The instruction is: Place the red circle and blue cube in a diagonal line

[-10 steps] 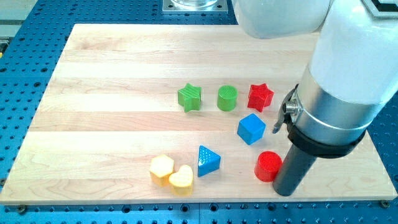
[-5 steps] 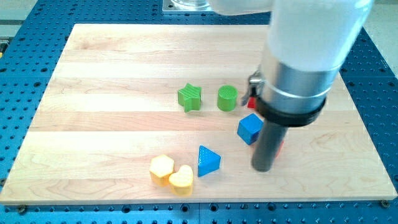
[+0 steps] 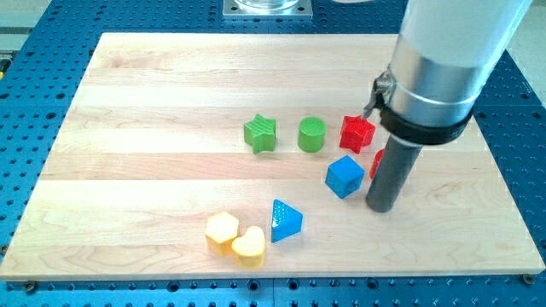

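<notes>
The blue cube (image 3: 345, 176) sits right of the board's middle. The red circle (image 3: 375, 162) lies just right of and slightly above it; only a thin red sliver shows, since the dark rod covers the rest. My tip (image 3: 381, 208) rests on the board just right of and below the blue cube, in front of the red circle. I cannot tell whether the tip touches the circle.
A red star (image 3: 357, 132), a green circle (image 3: 312, 134) and a green star (image 3: 260, 134) stand in a row above the cube. A blue triangle (image 3: 285, 220), a yellow hexagon (image 3: 222, 230) and a yellow heart (image 3: 249, 246) lie at lower left on the wooden board (image 3: 153, 102).
The red circle has moved from below and right of the blue cube up to beside its right edge. My tip swung left, then up and right with it. The other blocks stayed put.
</notes>
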Tool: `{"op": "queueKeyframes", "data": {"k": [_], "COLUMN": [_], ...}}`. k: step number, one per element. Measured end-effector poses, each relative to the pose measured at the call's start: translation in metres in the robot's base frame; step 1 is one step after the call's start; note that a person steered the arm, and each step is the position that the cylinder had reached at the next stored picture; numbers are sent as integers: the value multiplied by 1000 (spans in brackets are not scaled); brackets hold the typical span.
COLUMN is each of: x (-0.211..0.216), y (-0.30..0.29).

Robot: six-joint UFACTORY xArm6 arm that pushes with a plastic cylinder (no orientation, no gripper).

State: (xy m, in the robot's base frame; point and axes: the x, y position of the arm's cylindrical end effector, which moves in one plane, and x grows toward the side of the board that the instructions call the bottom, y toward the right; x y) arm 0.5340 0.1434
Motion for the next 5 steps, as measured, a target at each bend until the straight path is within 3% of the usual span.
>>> {"op": "queueKeyframes", "data": {"k": [2,3,5], "x": [-40,-16,-28], "y": [46,19,-7]}}
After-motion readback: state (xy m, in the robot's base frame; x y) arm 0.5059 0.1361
